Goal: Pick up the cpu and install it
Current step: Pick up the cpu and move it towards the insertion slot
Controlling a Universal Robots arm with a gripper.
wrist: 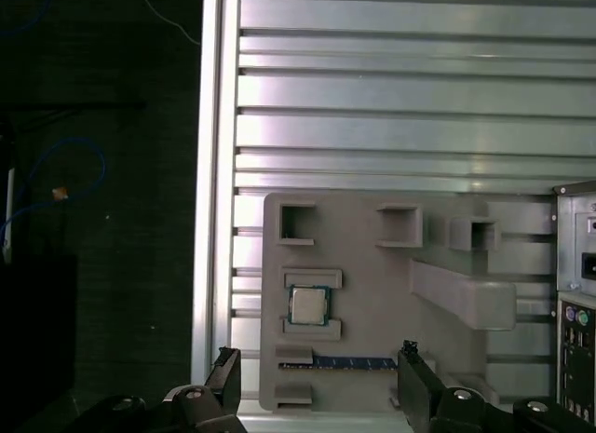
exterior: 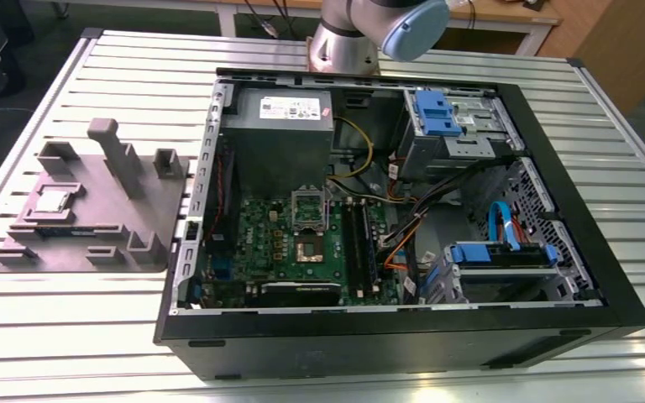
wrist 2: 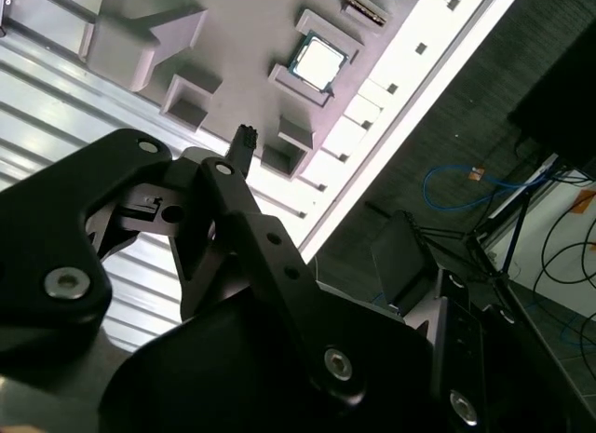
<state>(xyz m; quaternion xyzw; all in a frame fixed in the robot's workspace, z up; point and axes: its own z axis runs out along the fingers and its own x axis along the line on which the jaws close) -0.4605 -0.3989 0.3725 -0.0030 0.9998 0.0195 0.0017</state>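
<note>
Lying untouched — cpu (wrist: 308, 305), gripper (wrist: 318, 357) seemingly spread

Robotics lab, slotted aluminium bench (exterior: 76, 336), open computer case (exterior: 412, 344) (robot arm (exterior: 345, 46))

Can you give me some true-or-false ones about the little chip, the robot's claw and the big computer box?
1. The cpu lies in a pocket of the grey tray. True.
2. The gripper is holding the cpu. False: its fingers are spread open with nothing between them.
3. The computer case is open, so its green board shows. True.
4. The grey tray is inside the computer case. False: it lies on the slatted table, beside the case, on the exterior view's left.
</note>
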